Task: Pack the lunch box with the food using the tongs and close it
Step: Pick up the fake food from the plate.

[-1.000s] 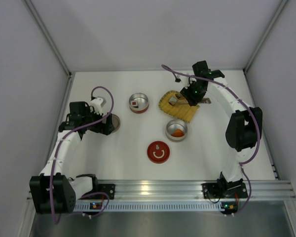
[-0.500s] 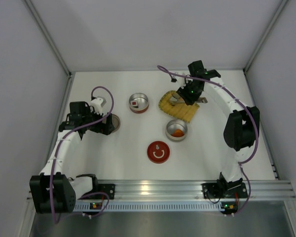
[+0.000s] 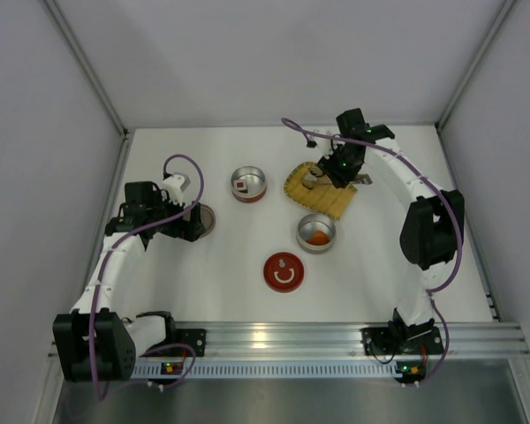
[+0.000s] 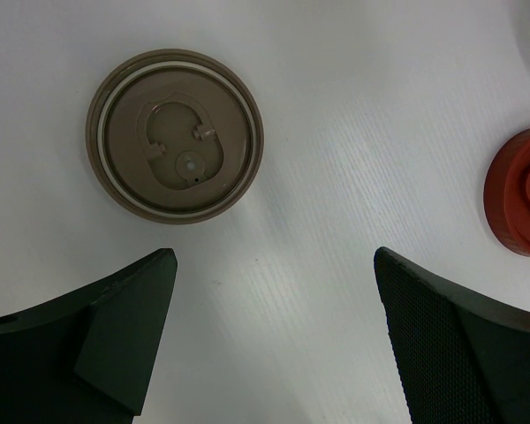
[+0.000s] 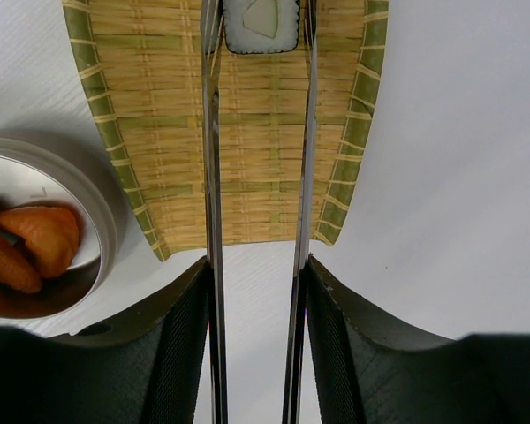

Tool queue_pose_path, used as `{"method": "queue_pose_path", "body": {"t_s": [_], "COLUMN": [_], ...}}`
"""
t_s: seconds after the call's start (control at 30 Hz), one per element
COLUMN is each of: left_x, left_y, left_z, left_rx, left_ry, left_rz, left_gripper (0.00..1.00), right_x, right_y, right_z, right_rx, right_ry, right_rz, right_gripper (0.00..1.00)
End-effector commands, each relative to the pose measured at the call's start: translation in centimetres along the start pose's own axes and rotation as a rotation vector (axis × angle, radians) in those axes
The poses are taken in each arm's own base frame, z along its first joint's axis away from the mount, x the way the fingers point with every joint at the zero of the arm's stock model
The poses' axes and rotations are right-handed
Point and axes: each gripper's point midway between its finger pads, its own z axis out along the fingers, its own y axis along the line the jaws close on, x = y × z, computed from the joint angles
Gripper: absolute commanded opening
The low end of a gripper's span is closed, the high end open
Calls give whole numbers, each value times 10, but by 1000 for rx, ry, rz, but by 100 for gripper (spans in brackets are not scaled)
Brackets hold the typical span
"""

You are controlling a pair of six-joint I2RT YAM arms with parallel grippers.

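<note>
Yellow woven tray (image 5: 256, 168) (green-edged) on white table (image 3: 247, 256); rail (image 3: 283, 336), seemingly aluminium, along front.

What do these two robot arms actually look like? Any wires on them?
The left arm and the right arm match: white tube-like segments linked by bulky black joints. A purple cable loops along each. The jaws are matte black wedges with a fine gridded inner face.

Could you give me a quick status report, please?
Left gripper open above the brown lid. Right gripper shut on the tongs, blades flanking the roll piece on the woven tray. Nothing blocking.
</note>
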Motion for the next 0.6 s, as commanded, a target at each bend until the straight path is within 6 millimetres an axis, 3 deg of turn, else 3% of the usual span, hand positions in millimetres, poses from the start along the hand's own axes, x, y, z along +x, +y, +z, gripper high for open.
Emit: {"method": "queue_pose_path", "body": {"t_s": [0.0,0.23,0.37,0.57], "left_x": [-13,-8,-8,-12], "left_y": [-1,-2,-2,-1], "left_z": [-1,-1,-1,-5], "left_rx": [14,14,12,-2], "left_ry": [-43,-35,-37,-51], "left_rz": [28,25,29,36], "left_gripper": [98,99,98,98], "right_x": [-19,-22,-25,-36], "right_y": [-7,-7,-1,22], "right_z": [-9,-12,-18,-45], "right_rx": [37,36,28,23], "right_ry": [-54,-68,-78,-112], "right_rz": [-24,-19,-18,22], "right_gripper": [43,37,17,4]}}
